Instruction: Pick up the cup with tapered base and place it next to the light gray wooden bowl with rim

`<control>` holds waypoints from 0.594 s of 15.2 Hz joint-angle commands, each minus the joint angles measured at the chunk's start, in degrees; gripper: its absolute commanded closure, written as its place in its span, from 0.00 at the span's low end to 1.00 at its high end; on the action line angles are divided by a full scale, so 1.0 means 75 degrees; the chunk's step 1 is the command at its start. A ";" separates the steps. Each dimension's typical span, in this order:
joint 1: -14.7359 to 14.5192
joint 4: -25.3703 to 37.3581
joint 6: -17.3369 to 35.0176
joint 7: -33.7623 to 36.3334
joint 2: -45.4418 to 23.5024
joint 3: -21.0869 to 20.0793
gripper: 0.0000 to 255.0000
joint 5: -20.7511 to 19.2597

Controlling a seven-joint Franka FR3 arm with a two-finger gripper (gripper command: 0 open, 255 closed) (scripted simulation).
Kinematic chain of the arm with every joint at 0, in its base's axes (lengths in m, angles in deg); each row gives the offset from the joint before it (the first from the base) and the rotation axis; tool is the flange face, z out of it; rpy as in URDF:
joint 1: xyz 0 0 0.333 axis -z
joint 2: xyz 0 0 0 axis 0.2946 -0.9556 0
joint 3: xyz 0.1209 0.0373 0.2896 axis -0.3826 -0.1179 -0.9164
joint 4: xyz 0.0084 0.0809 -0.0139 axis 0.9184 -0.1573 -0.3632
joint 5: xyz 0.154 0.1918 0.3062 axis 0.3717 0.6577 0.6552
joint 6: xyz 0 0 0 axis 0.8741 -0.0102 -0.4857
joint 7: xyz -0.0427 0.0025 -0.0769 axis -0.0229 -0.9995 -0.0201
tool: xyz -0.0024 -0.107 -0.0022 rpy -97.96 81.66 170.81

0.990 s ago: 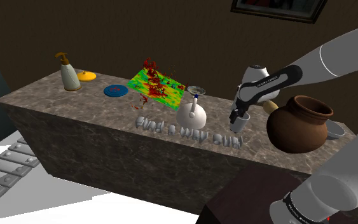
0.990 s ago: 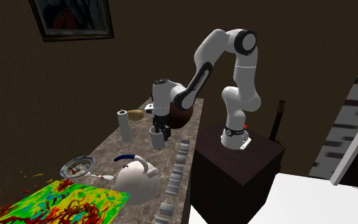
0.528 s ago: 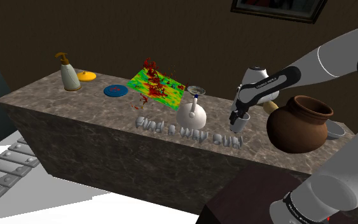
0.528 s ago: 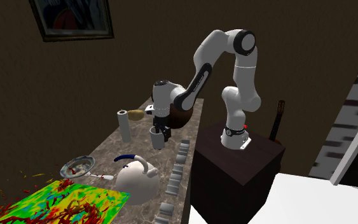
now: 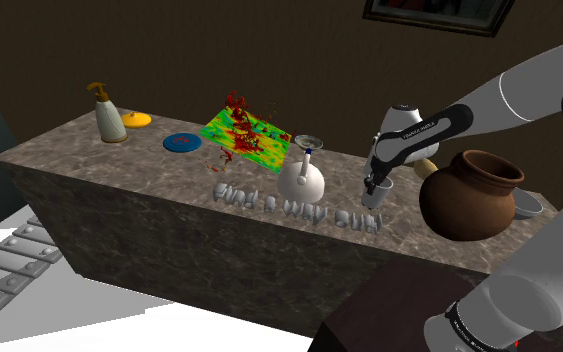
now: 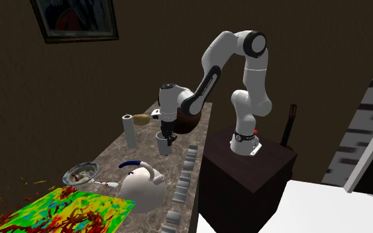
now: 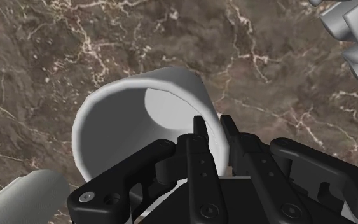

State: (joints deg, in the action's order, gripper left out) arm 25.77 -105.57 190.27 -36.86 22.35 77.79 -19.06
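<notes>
Two fingers [image 7: 198, 141] astride the cup [image 7: 139, 118] wall (one inside).

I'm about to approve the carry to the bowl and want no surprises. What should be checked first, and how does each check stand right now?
1. Grip: the black fingers clasp the wall of the pale grey tapered cup, one inside, one outside: ok.
2. Cup clear of the brown marble counter: cannot tell.
3. Goal found: the small light grey rimmed bowl sits at the shoulder view's right: ok.
4. Straight path: in the shoulder view the round brown pot stands between cup and bowl: not ok.
5. Free spot beside the bowl: cannot tell, the pot hides it.
</notes>
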 commanded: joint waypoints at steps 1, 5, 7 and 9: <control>0.0000 0.0000 0.0000 0.0000 0.0000 0.0000 1.00 0.0000; -0.0004 0.0047 -0.0219 0.0004 0.0173 -0.0002 1.00 -0.0024; -0.0007 0.0102 -0.0438 0.0007 0.0339 -0.0005 1.00 -0.0044; -0.0010 0.0164 -0.0658 0.0008 0.0498 -0.0011 1.00 -0.0061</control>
State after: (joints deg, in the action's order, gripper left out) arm 25.70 -104.47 186.25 -36.81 25.29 77.73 -19.40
